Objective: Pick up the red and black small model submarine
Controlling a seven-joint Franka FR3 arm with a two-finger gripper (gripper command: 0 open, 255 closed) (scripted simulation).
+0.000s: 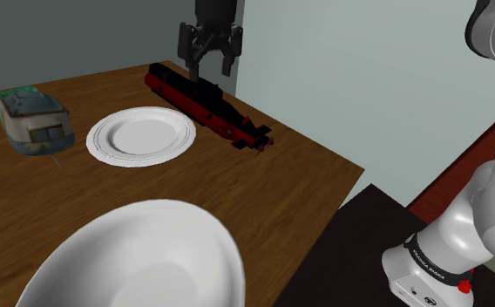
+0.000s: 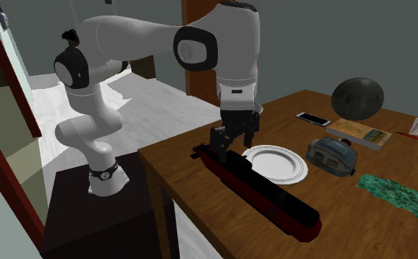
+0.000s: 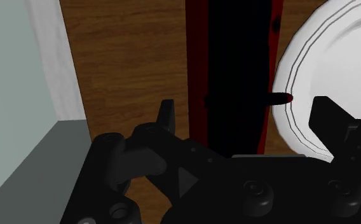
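1. Your tool [image 3: 244, 116] is spread. The two black fingers [image 3: 167, 118] stand well apart, one on each side of the submarine [image 1: 204, 105].
2. In the wrist view neither finger touches the hull, and there is a gap on both sides. Nothing is pinched.
3. The submarine is long, black on top and red along the lower hull. It lies flat on the wooden table [image 1: 263, 201].
4. It runs along the table edge next to the grey wall [image 1: 368, 78]. In the shoulder view its tail fins point to the lower right.
5. The tool hangs close over the hull and points down, with the white arm [image 2: 222, 44] coming in from above.
6. In the wrist view a small red-tipped stub sticks out of the hull toward the plate [image 1: 141, 135].
7. The white plate sits just beside the submarine, on the side away from the wall. You can't tell from these views whether they touch.
8. A big white bowl [image 1: 141, 257] sits in the shoulder view's foreground, well apart from the submarine.
9. A grey boxy object [image 1: 35, 122] sits past the plate, with a green patch [image 2: 391, 193] near it.
10. On the far part of the table are a phone [image 2: 314, 118], a book [image 2: 358, 133] and a dark ball [image 2: 358, 96].
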